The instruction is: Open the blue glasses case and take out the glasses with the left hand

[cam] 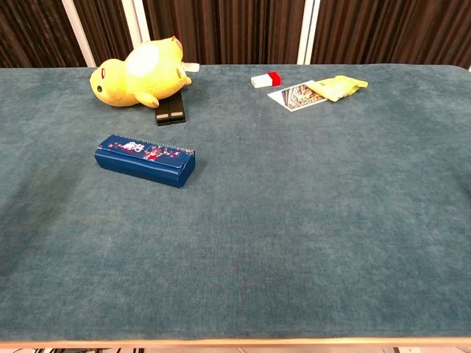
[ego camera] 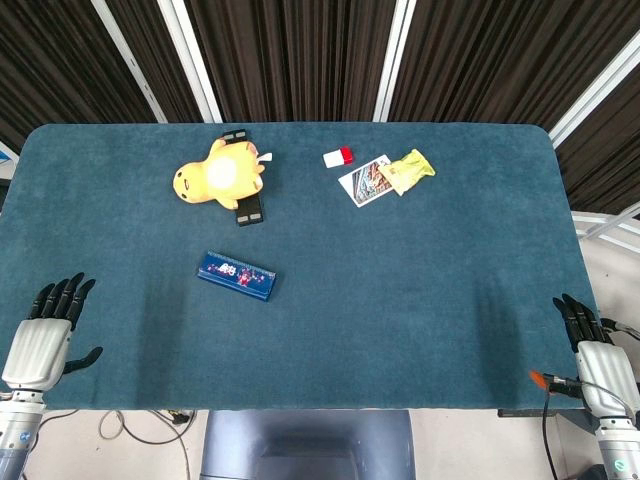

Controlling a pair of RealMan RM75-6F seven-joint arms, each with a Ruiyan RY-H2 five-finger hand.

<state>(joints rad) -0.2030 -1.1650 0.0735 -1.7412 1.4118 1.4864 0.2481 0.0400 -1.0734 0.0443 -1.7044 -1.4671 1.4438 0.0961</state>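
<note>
The closed blue glasses case (ego camera: 236, 276) lies left of the table's centre, long axis left-to-right, far-right of the empty, spread left hand (ego camera: 45, 335), well apart from the open right hand (ego camera: 598, 355).

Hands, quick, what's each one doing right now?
Left hand: open, holding nothing, at the table's near edge.
Right hand: open, holding nothing.
</note>
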